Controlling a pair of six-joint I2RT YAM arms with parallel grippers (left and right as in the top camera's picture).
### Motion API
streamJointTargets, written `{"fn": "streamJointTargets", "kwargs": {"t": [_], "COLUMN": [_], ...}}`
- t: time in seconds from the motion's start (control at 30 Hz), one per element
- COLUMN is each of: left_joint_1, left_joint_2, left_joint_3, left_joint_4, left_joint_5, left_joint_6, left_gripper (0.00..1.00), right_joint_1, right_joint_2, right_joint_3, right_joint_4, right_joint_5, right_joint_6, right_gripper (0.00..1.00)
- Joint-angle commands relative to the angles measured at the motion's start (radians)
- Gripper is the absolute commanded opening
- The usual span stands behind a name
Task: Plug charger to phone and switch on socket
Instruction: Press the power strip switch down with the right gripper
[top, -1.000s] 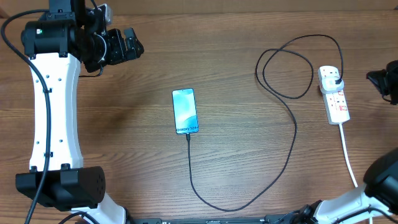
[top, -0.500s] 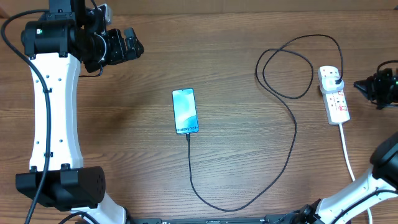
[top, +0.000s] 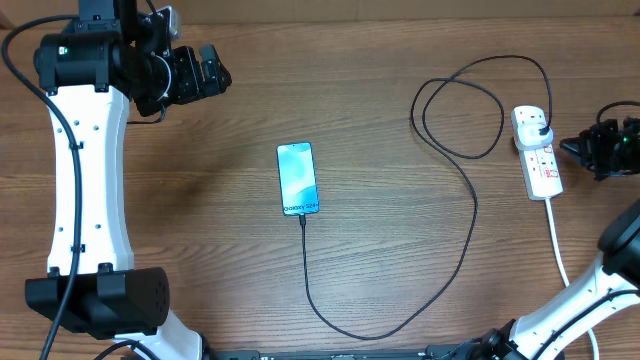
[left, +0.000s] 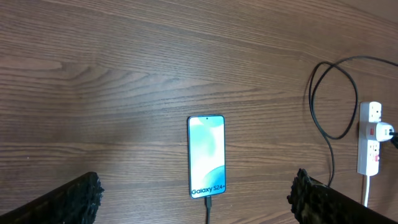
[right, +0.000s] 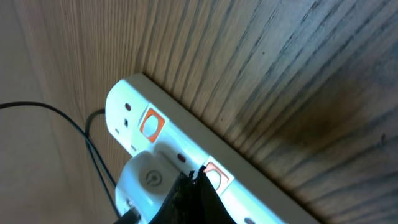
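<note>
The wooden tabletop (top: 380, 60) carried everything. The left arm (top: 88, 160) stood along the left edge, and its claw (top: 214, 72) hung near the far left corner, released. In the left wrist view its fingers (left: 71, 200) sat wide apart at the two lower corners of the picture, well away from every task thing.

The charger (top: 468, 215) ran from the near end of the phone towards the near edge. It swept up the right half of the tabletop, coiled once near the far edge and ended at its plug (top: 541, 127), which was seated in the far end of the socket (top: 540, 160).

The socket lay close to the right edge, its length running from far to near. Its white cord (top: 560, 255) trailed towards the near right corner.

The right claw (top: 572, 147) sat just beside the socket on the side facing the right edge, level with its middle. It was clenched. In the right wrist view its dark fingers met in one tip (right: 194, 185) right at a red switch (right: 214, 175); whether it touched could not be told.

The phone (top: 298, 178) lay face up near the middle of the tabletop, screen lit, well apart from both claws.
</note>
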Motion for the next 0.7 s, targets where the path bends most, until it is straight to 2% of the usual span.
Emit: {"fn": "streamJointTargets", "kwargs": {"t": [0.0,0.3,0.67], "left_joint_1": [0.004,0.004,0.004], "left_joint_2": [-0.009,-0.009,-0.009], "left_joint_3": [0.006,0.006,0.006], "left_joint_4": [0.001,0.001,0.001], "left_joint_5": [-0.006,-0.006,-0.006], "left_joint_6": [-0.01,-0.01,-0.01], "left_gripper": [1.0,1.0,1.0], "right_joint_1": [0.0,0.007,0.034], "right_joint_2": [0.041,0.061,0.061], "right_joint_3": [0.005,0.002,0.002], "right_joint_4": [0.01,0.04,0.018], "right_joint_5": [-0.007,-0.088,-0.092], "right_joint_6": [0.003,-0.038,-0.066], "right_gripper": [0.04,0.04,0.04]}}
